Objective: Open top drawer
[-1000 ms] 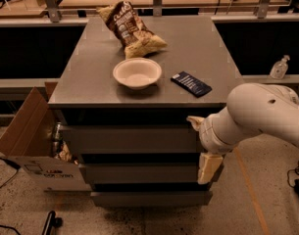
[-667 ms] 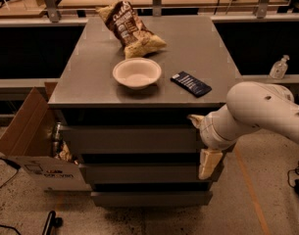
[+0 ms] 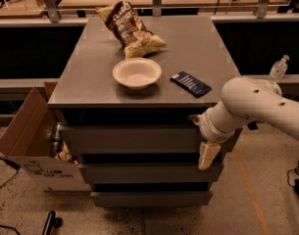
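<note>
The gripper (image 3: 203,143) sits at the right end of the top drawer (image 3: 129,140), barely shifted. The drawer shows no outward travel, so opening is pending. Pincer state: open.

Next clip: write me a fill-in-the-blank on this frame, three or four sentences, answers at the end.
1. In the camera view, the gripper is at the ___ end of the top drawer.
2. The cabinet shows ___ drawer fronts.
3. The bowl on the cabinet is ___ inside.
4. The cardboard box stands on the ___ beside the cabinet.
Answers: right; three; empty; floor.
</note>
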Robot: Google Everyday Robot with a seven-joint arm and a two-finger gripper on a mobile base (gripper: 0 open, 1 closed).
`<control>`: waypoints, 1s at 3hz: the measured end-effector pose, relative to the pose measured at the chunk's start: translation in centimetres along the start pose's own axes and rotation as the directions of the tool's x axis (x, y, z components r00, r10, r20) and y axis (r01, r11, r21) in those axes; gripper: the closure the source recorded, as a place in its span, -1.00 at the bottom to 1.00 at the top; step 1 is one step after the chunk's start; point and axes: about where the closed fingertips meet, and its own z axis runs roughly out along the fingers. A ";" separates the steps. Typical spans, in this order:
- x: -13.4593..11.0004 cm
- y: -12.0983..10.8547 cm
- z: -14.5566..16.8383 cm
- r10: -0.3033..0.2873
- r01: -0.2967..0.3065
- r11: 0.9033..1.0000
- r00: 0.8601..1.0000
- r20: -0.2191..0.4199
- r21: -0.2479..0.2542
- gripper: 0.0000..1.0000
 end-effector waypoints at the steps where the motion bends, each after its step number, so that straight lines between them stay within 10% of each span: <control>1: 0.3 -0.1 0.8 -0.005 0.005 1.000 1.000 -0.011 -0.020 -0.76; 3: 0.3 2.5 1.9 0.027 -0.029 0.997 0.999 -0.028 -0.075 -0.68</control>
